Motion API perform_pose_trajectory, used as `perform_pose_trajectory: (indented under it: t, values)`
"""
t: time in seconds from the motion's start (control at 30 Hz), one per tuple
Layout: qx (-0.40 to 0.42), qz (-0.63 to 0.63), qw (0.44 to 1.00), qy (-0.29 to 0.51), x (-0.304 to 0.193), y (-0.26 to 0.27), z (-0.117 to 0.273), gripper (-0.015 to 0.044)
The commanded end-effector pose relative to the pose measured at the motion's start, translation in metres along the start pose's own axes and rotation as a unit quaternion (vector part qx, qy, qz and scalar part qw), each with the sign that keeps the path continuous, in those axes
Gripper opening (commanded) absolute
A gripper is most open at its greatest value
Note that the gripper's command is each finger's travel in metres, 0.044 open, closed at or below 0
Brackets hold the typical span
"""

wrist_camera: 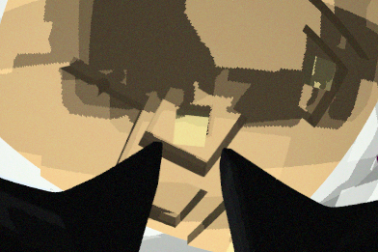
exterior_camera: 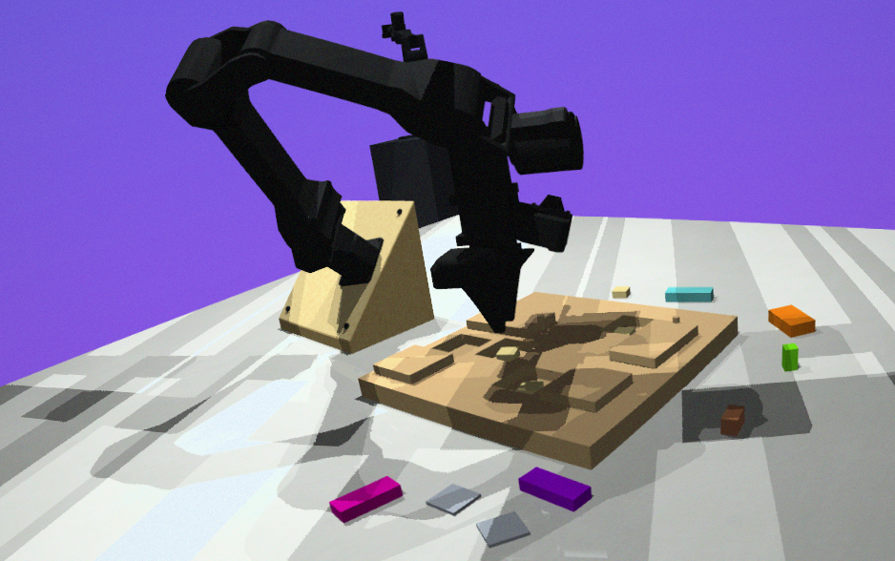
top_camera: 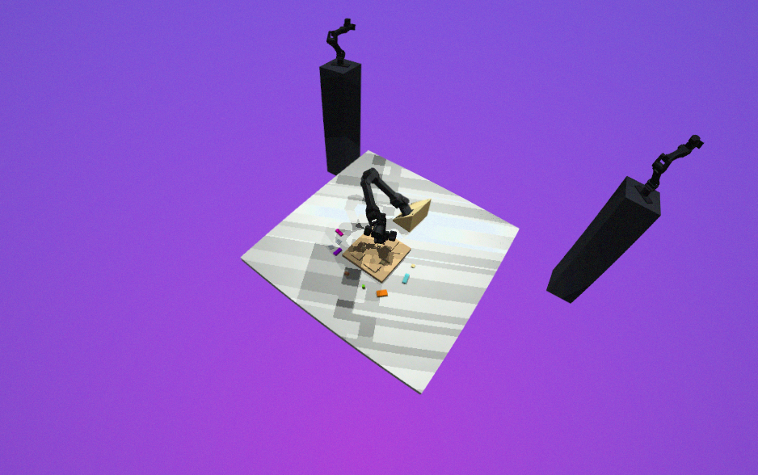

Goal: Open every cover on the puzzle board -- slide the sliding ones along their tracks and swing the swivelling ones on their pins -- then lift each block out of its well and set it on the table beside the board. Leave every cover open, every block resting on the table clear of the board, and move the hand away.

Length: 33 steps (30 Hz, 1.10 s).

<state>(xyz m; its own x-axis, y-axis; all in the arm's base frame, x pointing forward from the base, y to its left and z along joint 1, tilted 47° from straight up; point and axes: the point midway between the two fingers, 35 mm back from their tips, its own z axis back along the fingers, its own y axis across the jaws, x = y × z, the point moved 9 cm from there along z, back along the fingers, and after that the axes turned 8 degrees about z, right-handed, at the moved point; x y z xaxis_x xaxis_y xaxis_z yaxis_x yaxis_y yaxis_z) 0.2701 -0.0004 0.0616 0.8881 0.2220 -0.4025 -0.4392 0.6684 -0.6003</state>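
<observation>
The tan puzzle board (top_camera: 381,277) (exterior_camera: 437,391) lies on the table. My gripper (top_camera: 380,241) (exterior_camera: 500,328) (wrist_camera: 192,154) is partly open and empty, above the board. Its tips flank a pale yellow block (exterior_camera: 507,352) (wrist_camera: 190,129) in an uncovered well. A second pale block (exterior_camera: 531,384) (wrist_camera: 323,75) sits in an uncovered well, and a third pale block (exterior_camera: 624,328) in another. A square cover (exterior_camera: 412,363) lies beside an empty well (exterior_camera: 461,342). Two more covers (exterior_camera: 653,342) (exterior_camera: 601,387) lie beside wells. Another cover (exterior_camera: 480,323) is partly behind the fingers. A pale block (top_camera: 413,266) (exterior_camera: 620,292) rests on the table.
Around the board lie cyan (exterior_camera: 689,294), orange (exterior_camera: 791,321), green (exterior_camera: 790,357), brown (exterior_camera: 733,421), purple (exterior_camera: 554,488) and magenta (exterior_camera: 365,498) blocks and two thin grey plates (exterior_camera: 453,498) (exterior_camera: 503,529). The arm's wedge base (exterior_camera: 402,279) stands behind the board.
</observation>
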Motion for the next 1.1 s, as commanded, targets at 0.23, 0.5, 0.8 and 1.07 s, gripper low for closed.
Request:
perform_pose_trajectory:
  t: [0.23, 0.5, 0.8, 1.07]
  values:
    - [-0.002, 0.002, 1.000, 0.000, 0.000, 0.000, -0.001, 0.0144]
    - [-0.002, 0.002, 1.000, 0.000, 0.000, 0.000, -0.002, 0.0144]
    - [-0.002, 0.002, 1.000, 0.000, 0.000, 0.000, -0.011, 0.0144]
    - [-0.002, 0.002, 1.000, 0.000, 0.000, 0.000, -0.019, 0.0144]
